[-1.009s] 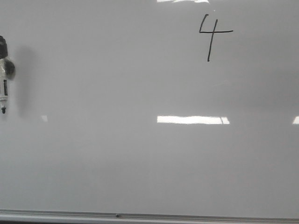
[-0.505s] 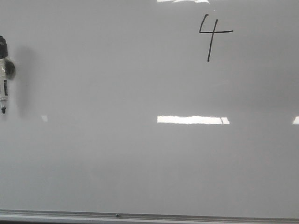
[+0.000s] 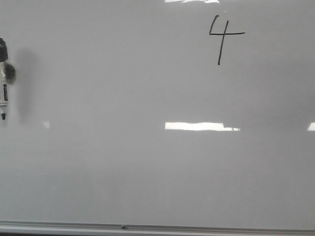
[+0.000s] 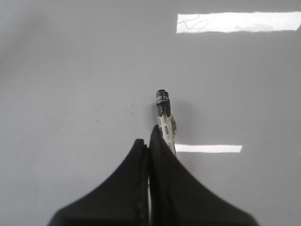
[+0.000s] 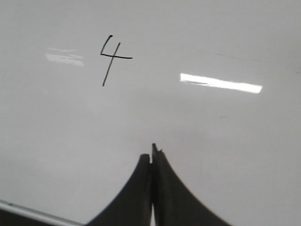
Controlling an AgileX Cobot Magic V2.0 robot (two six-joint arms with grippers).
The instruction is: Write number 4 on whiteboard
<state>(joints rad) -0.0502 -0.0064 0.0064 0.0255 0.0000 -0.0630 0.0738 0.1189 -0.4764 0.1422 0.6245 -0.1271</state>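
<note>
The number 4 (image 3: 224, 37) stands finished high on the whiteboard (image 3: 147, 172). Far from it, the left tool (image 4: 157, 141) is clamped on the marker (image 4: 164, 115); the right tool (image 5: 153, 157) is closed, empty. Writing seems complete; next, likely withdrawal.

light: bright ceiling-lamp glare strips (image 3: 202, 126) | surroundings: out of view

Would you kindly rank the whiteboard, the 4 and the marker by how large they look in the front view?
1. Whiteboard, filling nearly the whole view.
2 and 3. The marker looks taller than the 4, but it is cut off by the picture's edge and may be nearer the camera, so I will not rank them.
</note>
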